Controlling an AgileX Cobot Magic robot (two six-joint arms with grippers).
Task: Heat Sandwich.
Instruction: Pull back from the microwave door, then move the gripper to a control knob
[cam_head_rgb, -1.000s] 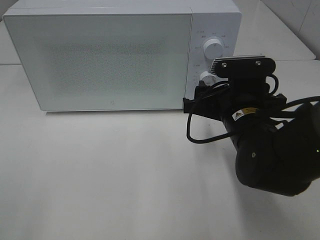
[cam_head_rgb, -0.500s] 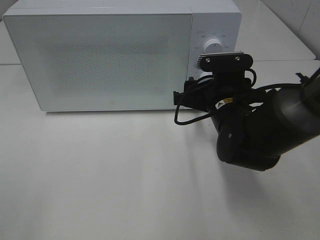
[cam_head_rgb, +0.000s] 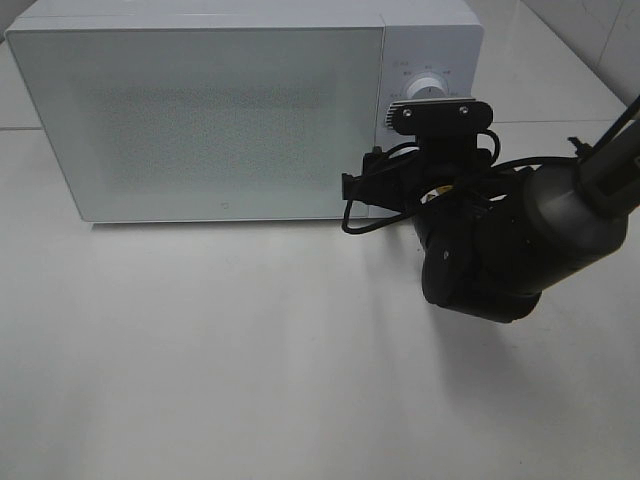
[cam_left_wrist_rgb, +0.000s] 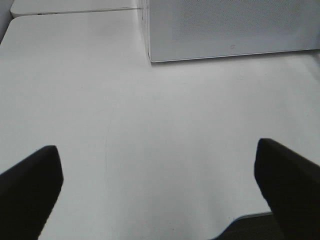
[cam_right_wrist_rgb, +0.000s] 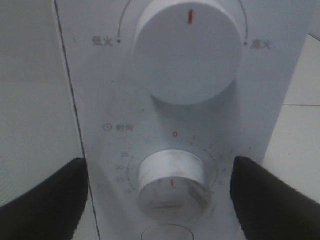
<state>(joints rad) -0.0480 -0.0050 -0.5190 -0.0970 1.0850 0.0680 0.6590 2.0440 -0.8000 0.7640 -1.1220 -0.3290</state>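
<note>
The white microwave stands at the back of the table with its door shut. The sandwich is out of view. My right gripper is open, its dark fingers spread on either side of the lower timer knob without touching it. The upper power knob sits above it. In the high view the right arm and its wrist camera cover the lower knob. My left gripper is open and empty above bare table, with the microwave's corner ahead of it.
The white table stretches in front of the microwave. A second white tabletop lies behind at the right. The table's front edge shows in the left wrist view.
My right arm has moved left and closer to the microwave's control panel, and now covers the lower knob in the high view. The microwave has not moved.
</note>
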